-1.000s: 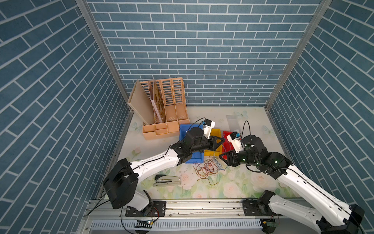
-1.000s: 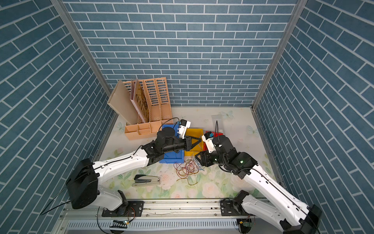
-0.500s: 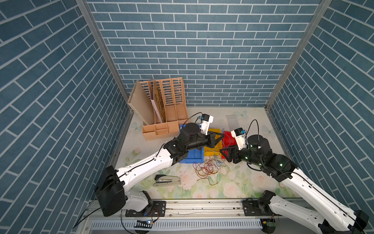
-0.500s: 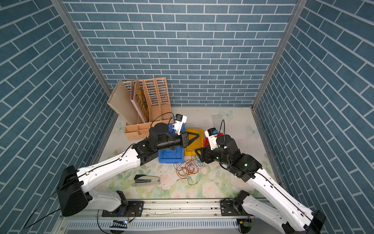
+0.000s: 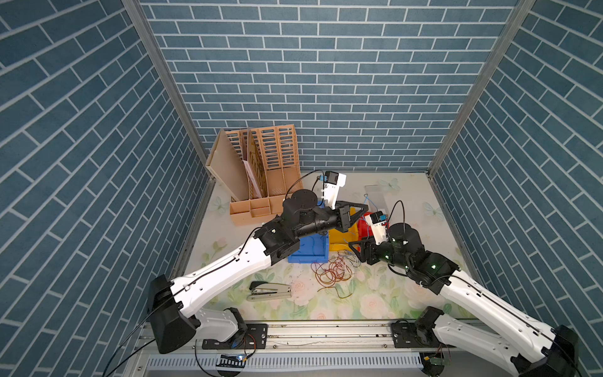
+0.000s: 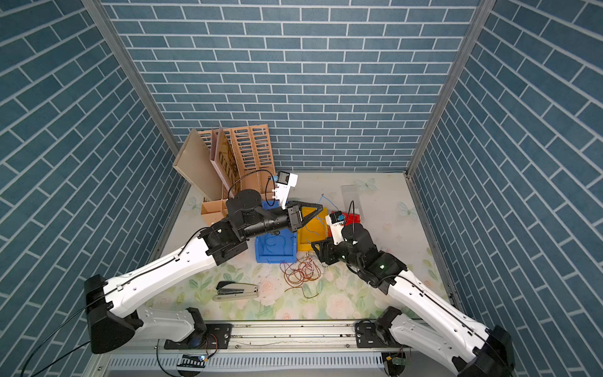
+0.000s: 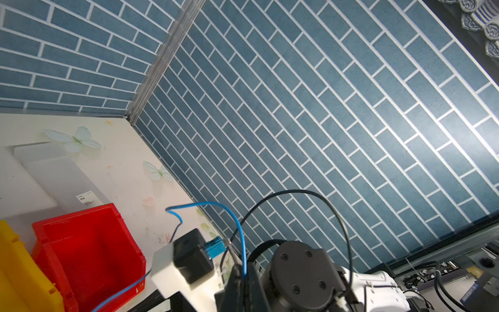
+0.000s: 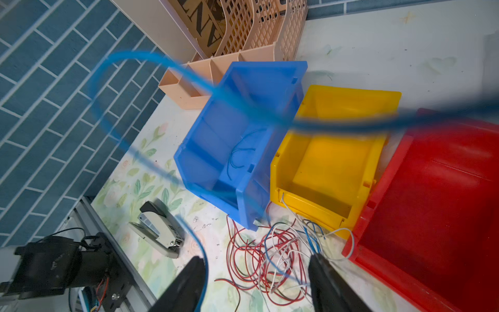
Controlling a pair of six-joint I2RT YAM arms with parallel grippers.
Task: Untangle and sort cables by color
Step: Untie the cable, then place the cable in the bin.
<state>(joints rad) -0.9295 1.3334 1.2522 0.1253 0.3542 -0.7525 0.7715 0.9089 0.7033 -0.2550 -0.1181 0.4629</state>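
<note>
In a top view my left claw (image 5: 364,209) is pinched together on a blue cable (image 5: 368,198). The cable arcs up off the tips and trails down toward my right claw (image 5: 354,250), whose jaws stand apart just above the tangle (image 5: 331,272) of red, white and blue cables. The blue bin (image 5: 308,254) sits back under my left forearm. From the left wrist, the blue cable (image 7: 240,229) leaves my shut fingers (image 7: 235,278) and loops over the other arm's camera (image 7: 189,259), with the red bin (image 7: 89,243) off to one side. From the right wrist, my fingers (image 8: 189,283) are wide apart and nothing is gripped. The blurred blue cable (image 8: 135,67) sweeps across in front, and the tangle (image 8: 270,256) lies just ahead of the tips, before the blue bin (image 8: 243,129). I judge I should pin the tangle with my right claw where the blue strand leaves it, draw slowly with my left, and keep the loop clear of that camera.
</note>
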